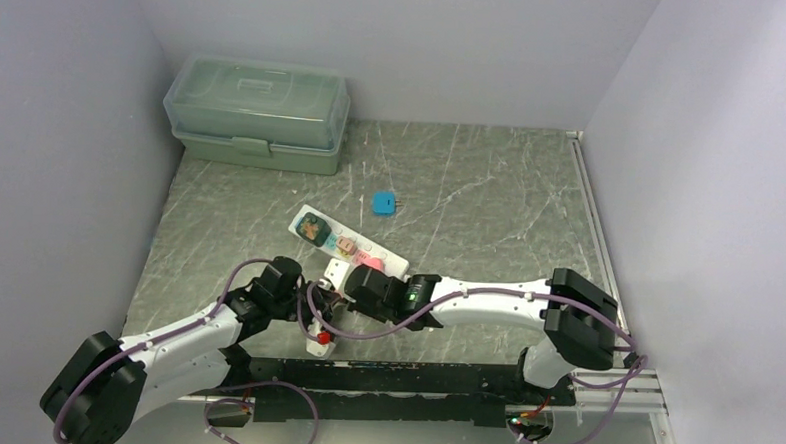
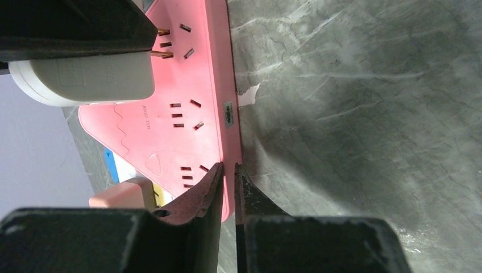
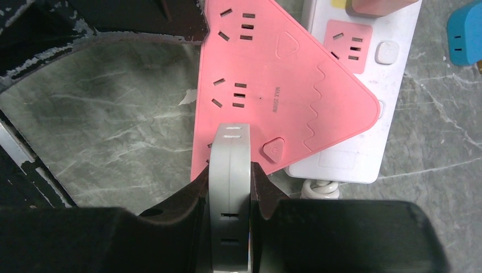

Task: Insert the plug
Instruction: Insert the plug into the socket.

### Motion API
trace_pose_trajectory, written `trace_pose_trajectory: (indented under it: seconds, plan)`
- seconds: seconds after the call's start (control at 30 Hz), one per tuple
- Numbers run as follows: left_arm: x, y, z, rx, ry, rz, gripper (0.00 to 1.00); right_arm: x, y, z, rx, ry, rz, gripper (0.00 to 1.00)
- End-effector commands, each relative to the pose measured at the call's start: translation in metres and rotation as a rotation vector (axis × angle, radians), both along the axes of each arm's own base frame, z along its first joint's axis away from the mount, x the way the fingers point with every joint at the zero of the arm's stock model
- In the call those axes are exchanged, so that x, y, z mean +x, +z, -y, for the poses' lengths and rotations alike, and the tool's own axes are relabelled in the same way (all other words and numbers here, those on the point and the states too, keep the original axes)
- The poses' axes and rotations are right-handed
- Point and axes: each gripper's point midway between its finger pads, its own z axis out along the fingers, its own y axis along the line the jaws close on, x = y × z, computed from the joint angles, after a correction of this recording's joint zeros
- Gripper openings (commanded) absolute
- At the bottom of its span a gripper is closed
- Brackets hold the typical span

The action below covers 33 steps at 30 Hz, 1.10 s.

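Top view, upper left: pale green lidded box (image 1: 259, 111) sat at the back of the grey marbled table (image 1: 490, 206), well apart from everything else

Lower left: left arm reached in toward frame centre. Left gripper (image 2: 228, 168) was clamped on the long edge of the pink power strip (image 2: 170, 136), fingers nearly together with the pink rim pinched between them, low in the left wrist view

Centre: pink power strip was triangular, lying flat, partly overlapping a white power strip (image 3: 347, 153) that ran diagonally up-left under it. White strip carried a peach plug (image 2: 122, 193) near the pink strip's corner

White plug (image 3: 230, 187) was at the centre of the top view, where the two grippers met, held edge-on over the near end of the pink strip. Right gripper (image 3: 229, 170) was closed tight on it, one finger on each flat side. In the left wrist view, upper left, the plug's brass prongs (image 2: 162, 54) were bare and pointed at the slots of one socket, tips just beside the slots, so the plug was not seated

Right of centre, further back: small blue plug (image 1: 382, 203) lay loose on the table, apart from both strips

Right: right arm came in from the lower right across the near edge
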Motion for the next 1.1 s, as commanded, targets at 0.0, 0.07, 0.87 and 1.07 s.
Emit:
trace_pose_trajectory:
  seconds: [0.0,0.07,0.87,1.07]
  plan:
    - [-0.014,-0.025,-0.017,0.089,0.024,-0.089,0.16,-0.002,-0.002,-0.003,-0.017,0.011,0.017,0.00]
    - [-0.013,-0.025,-0.016,0.088,0.027,-0.088,0.16,-0.003,-0.003,-0.002,-0.022,0.013,0.016,0.00]
    - [-0.012,-0.027,-0.018,0.096,0.037,-0.081,0.13,-0.010,-0.021,-0.001,-0.062,0.012,0.024,0.00]
    - [-0.011,-0.027,-0.018,0.094,0.039,-0.081,0.12,-0.009,-0.020,-0.002,-0.052,0.012,0.027,0.00]
